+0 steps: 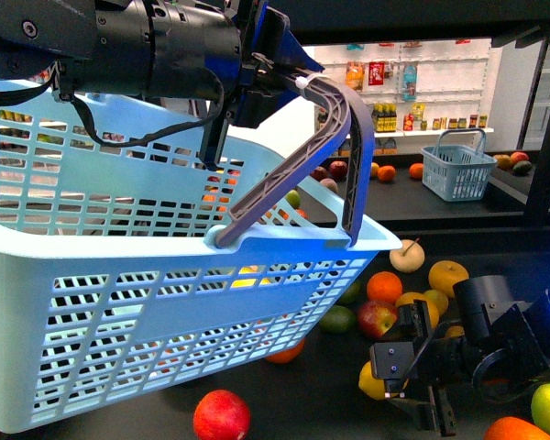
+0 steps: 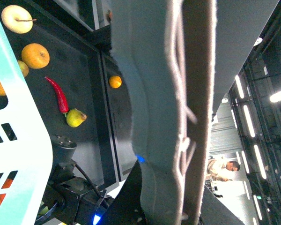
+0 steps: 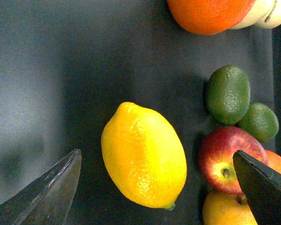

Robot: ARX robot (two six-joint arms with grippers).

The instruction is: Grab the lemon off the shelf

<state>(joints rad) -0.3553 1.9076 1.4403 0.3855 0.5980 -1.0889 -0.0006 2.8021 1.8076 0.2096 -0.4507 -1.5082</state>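
The lemon (image 3: 144, 155) lies on its side on the black shelf (image 3: 47, 70), right of the basket (image 1: 119, 302). Its long axis slants between the right gripper's (image 3: 156, 154) wide-spread fingers, with a greenish nub at one end. In the front view that gripper hides most of it. The left gripper (image 1: 275, 73) clamps the basket's handle (image 1: 348, 128). White wall shelves (image 1: 394, 82) stand beyond the basket.

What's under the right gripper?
The lemon lies on the dark shelf between the open fingers of the right gripper, untouched. A red apple beside it is partly covered by one finger.
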